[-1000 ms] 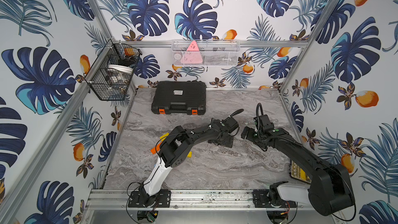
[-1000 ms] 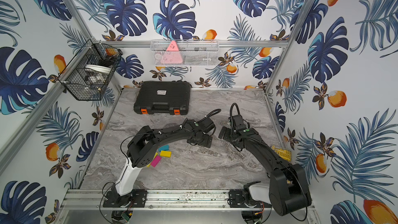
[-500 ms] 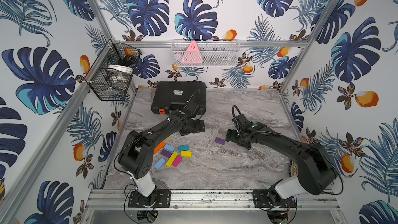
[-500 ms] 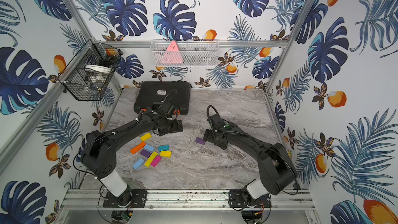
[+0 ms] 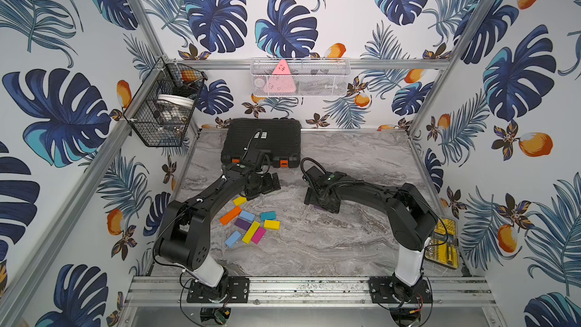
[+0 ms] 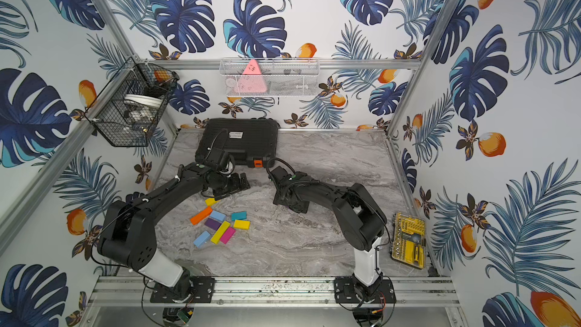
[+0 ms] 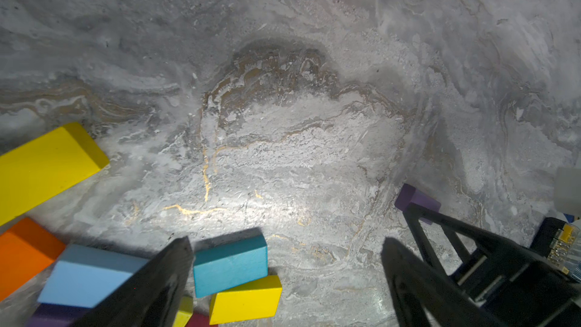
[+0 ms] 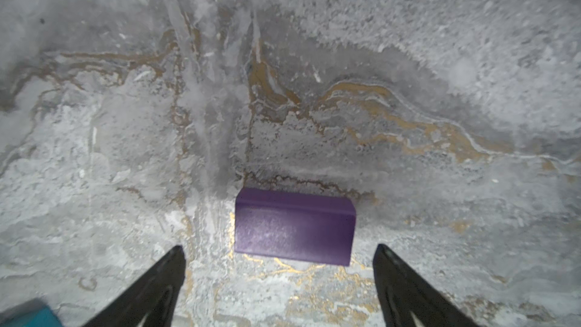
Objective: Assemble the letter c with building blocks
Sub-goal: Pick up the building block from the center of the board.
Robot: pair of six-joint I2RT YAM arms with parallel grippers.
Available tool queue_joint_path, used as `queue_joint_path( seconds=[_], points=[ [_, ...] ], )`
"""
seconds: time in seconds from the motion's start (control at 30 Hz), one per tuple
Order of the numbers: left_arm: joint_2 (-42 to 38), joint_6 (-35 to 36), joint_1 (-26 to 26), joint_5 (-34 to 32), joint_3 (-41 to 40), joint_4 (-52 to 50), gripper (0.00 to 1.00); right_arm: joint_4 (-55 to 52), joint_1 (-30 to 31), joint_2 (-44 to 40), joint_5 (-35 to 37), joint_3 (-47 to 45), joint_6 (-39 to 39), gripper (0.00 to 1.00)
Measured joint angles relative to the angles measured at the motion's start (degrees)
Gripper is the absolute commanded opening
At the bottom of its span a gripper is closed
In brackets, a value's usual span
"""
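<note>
Several building blocks lie in a loose cluster left of the table's middle: a yellow one (image 5: 240, 200), orange (image 5: 230, 215), light blue (image 5: 247, 215), teal (image 5: 268, 215), purple (image 5: 242, 223), a long yellow (image 5: 250, 232) and magenta (image 5: 258, 235). My left gripper (image 5: 267, 184) hovers open just behind the cluster; its wrist view shows the teal block (image 7: 231, 265) beside one finger, nothing between the jaws. My right gripper (image 8: 280, 250) is open and low over a separate purple block (image 8: 294, 226), which lies flat just beyond the fingertips. The right gripper hides most of that block in both top views.
A black case (image 5: 261, 143) stands at the back, right behind the left gripper. A yellow bit box (image 5: 441, 243) lies by the right wall near the right arm's base. Wire baskets hang on the left wall (image 5: 163, 111) and back wall (image 5: 298, 77).
The left arm swung from the middle back toward the case, uncovering the block cluster. The right gripper moved left and came down over the lone purple block.
</note>
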Motion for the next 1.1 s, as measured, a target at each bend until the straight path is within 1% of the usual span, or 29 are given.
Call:
queue_joint_path(
  seconds=[0.07, 0.27, 0.43, 0.67, 0.83, 1.1],
  points=[
    [0.0, 0.11, 0.11, 0.44, -0.33, 0.09, 0.99, -0.07, 0.02, 0.85, 0.35, 0.11, -0.02, 0.92],
    [0.0, 0.22, 0.48, 1.16, -0.83, 0.79, 0.99, 0.02, 0.26, 2.69, 0.55, 0.31, -0.72, 0.82],
    [0.26, 0.22, 0.48, 1.55, -1.25, 1.36, 0.99, 0.81, 0.22, 2.99, 0.74, 0.24, -1.81, 0.76],
    [0.35, 0.22, 0.48, 1.53, -1.6, 1.62, 0.99, 2.4, 0.13, 2.32, 1.99, -1.68, -4.96, 0.61],
    [0.35, 0.37, 0.48, 1.51, -1.66, 1.68, 0.99, 5.73, -1.53, -0.15, 1.36, -5.14, -9.77, 0.6],
    [-0.35, 0.52, 0.48, 2.21, -2.82, 1.57, 0.99, 8.26, -8.55, -7.02, -3.67, -12.9, -18.05, 0.6]
  ],
)
